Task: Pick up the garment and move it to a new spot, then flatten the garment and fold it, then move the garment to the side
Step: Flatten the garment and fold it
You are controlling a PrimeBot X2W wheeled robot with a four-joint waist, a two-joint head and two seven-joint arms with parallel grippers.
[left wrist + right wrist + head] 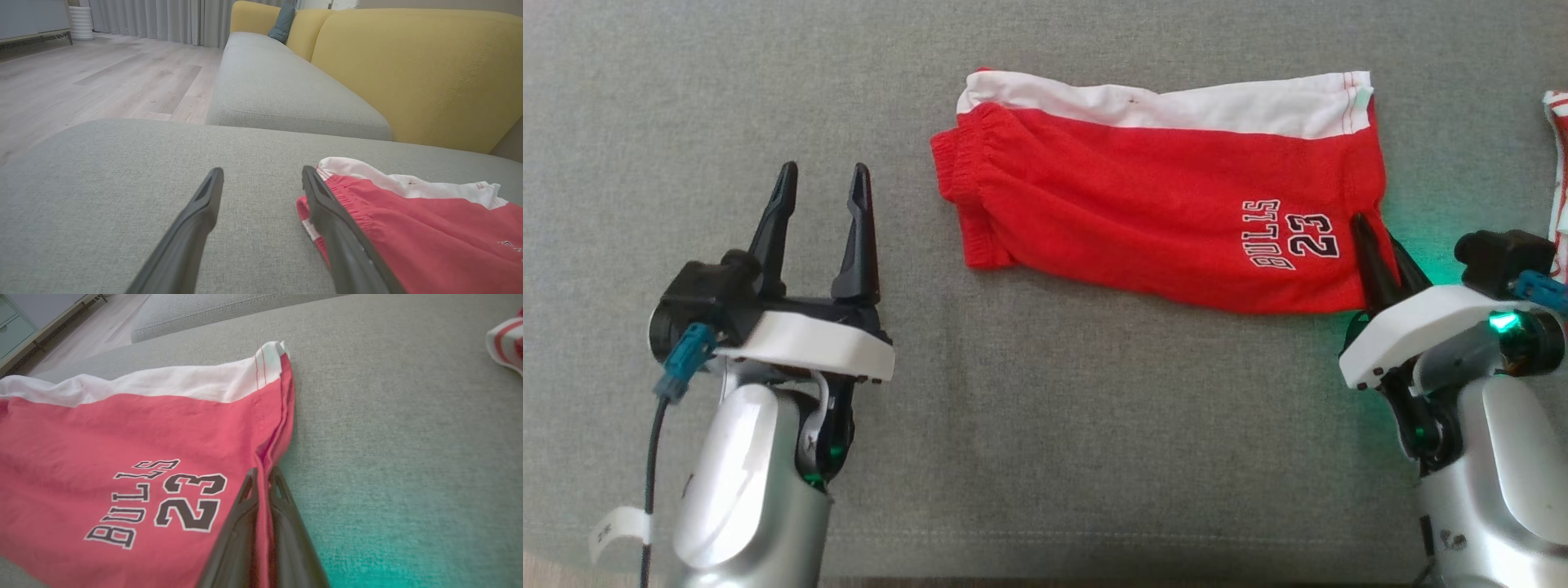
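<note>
Two pale robot arms rise from the bottom corners of the head view. At lower left, the left hand has its dark fingers spread apart and holds nothing, just left of the garment. At lower right, the right hand is pinched closed on the garment's lower right hem. These are red shorts with a white band and "BULLS 23" lettering, lying across the upper middle of the grey sofa cushion. A red-and-white striped cloth peeks in at the right edge.
</note>
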